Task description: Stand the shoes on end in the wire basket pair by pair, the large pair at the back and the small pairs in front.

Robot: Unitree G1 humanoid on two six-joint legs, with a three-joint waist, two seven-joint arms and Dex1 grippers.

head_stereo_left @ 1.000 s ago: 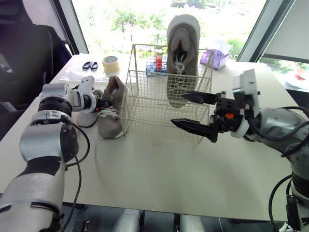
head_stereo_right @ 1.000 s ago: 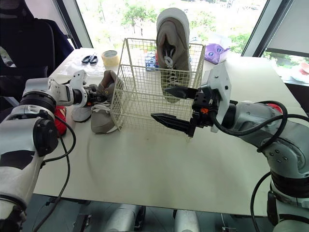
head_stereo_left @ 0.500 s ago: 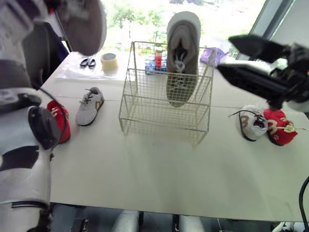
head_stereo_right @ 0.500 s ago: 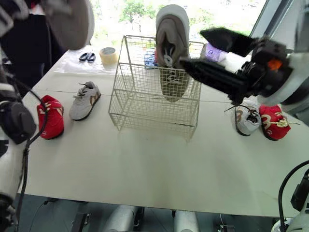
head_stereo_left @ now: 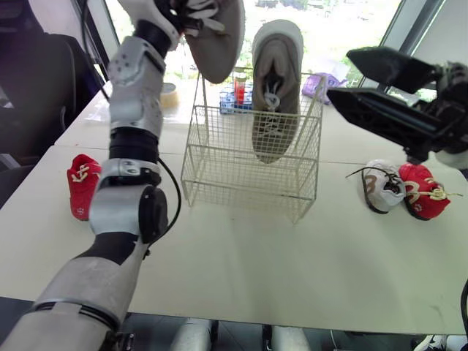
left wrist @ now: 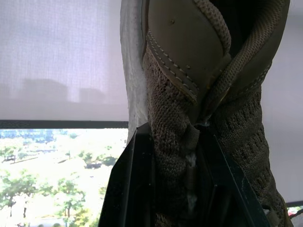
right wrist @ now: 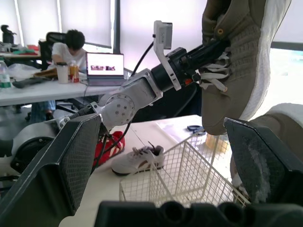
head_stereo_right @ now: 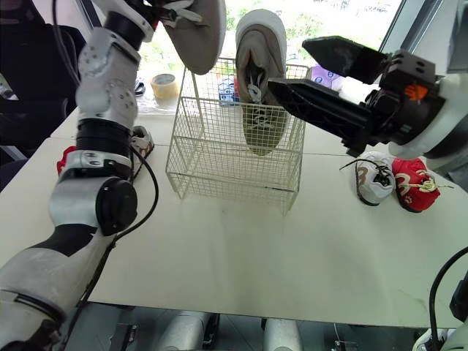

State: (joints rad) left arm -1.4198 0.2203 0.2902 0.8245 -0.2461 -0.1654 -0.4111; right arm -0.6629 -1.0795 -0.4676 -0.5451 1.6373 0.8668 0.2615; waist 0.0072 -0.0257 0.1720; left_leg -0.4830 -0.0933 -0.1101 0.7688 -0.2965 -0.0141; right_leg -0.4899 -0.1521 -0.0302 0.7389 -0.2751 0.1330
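The white table (head_stereo_left: 292, 256) carries the wire basket (head_stereo_left: 248, 168) at upper centre. One large tan shoe (head_stereo_left: 276, 88) stands toe-down at the basket's back. The second tan shoe (head_stereo_left: 219, 36) hangs at upper left, above the rim. The left gripper (left wrist: 173, 130) is clamped on it, at the side of the opening, by the laces. At upper right the right gripper (head_stereo_left: 339, 75) is spread wide, holding nothing. Two small shoes, a white (head_stereo_left: 382, 189) and a red (head_stereo_left: 423, 196), lie at the right edge.
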